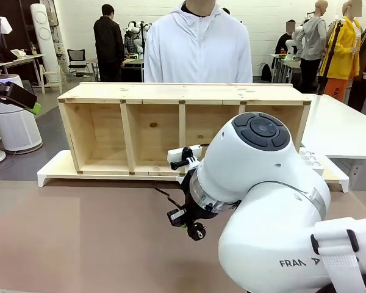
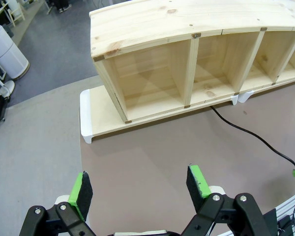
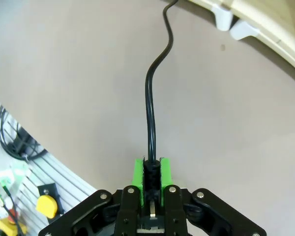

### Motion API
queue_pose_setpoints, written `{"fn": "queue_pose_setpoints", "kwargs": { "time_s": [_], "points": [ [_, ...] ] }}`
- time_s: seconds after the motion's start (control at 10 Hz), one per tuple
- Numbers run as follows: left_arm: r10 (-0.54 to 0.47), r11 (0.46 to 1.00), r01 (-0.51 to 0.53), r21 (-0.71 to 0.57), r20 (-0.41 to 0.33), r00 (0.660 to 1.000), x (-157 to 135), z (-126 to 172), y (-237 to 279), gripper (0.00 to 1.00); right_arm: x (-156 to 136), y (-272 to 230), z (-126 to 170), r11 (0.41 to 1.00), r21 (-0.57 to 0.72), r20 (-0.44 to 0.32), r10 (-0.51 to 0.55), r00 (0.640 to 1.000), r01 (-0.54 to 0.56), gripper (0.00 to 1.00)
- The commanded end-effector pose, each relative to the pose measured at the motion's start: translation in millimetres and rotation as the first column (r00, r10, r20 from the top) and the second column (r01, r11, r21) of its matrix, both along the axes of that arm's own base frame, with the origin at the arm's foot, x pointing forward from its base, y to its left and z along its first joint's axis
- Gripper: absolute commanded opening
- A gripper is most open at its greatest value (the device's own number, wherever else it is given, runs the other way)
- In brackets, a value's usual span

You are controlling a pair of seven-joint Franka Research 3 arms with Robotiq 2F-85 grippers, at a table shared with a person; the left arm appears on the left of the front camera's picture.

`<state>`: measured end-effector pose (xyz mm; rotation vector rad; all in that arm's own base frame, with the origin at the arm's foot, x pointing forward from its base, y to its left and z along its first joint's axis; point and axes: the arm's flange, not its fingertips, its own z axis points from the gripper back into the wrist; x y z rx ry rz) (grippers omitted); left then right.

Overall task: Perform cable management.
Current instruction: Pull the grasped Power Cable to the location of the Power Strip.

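Right jaws pinch the cable (image 3: pixel 150 98) at lower centre; it runs toward the shelf (image 3: pixel 285 29), upper right. Left jaws spread, empty. Step: cable grasped; next, likely drawing slack clear.

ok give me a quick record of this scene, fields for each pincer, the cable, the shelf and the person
left pincer: open, holding nothing, above the table
right pincer: shut on the cable
cable: black, runs from the right pincer across the table to the base of the shelf
shelf: wooden, open compartments facing the robot, at the table's far side
person: stands behind the shelf, white hooded top
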<state>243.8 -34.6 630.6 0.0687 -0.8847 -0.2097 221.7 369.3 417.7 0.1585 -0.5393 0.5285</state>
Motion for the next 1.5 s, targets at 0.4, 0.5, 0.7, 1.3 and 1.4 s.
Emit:
{"fn": "queue_pose_setpoints", "kwargs": {
  "time_s": [0.4,0.5,0.7,1.3,1.4],
  "points": [
    [0.001,1.000,-0.001,-0.003,0.007,1.000,1.1,0.5,-0.1,1.00,0.0,0.0,0.0,1.000,0.000,0.000,0.000,1.000,0.000,0.16],
    [0.001,1.000,-0.001,-0.003,0.007,1.000,1.1,0.5,-0.1,1.00,0.0,0.0,0.0,1.000,0.000,0.000,0.000,1.000,0.000,0.16],
    [0.001,1.000,-0.001,-0.003,0.007,1.000,1.1,0.5,-0.1,1.00,5.1,-29.4,0.7,0.997,0.034,-0.022,-0.073,0.997,0.074,0.16],
    [0.001,1.000,-0.001,-0.003,0.007,1.000,1.1,0.5,-0.1,1.00,-21.8,-216.7,35.5,0.891,0.122,-0.029,-0.438,0.898,0.438,0.16],
    [0.001,1.000,-0.001,-0.003,0.007,1.000,1.1,0.5,-0.1,1.00,-22.2,-232.6,36.6,0.879,0.113,-0.036,-0.463,0.886,0.464,0.16]
  ]
}}
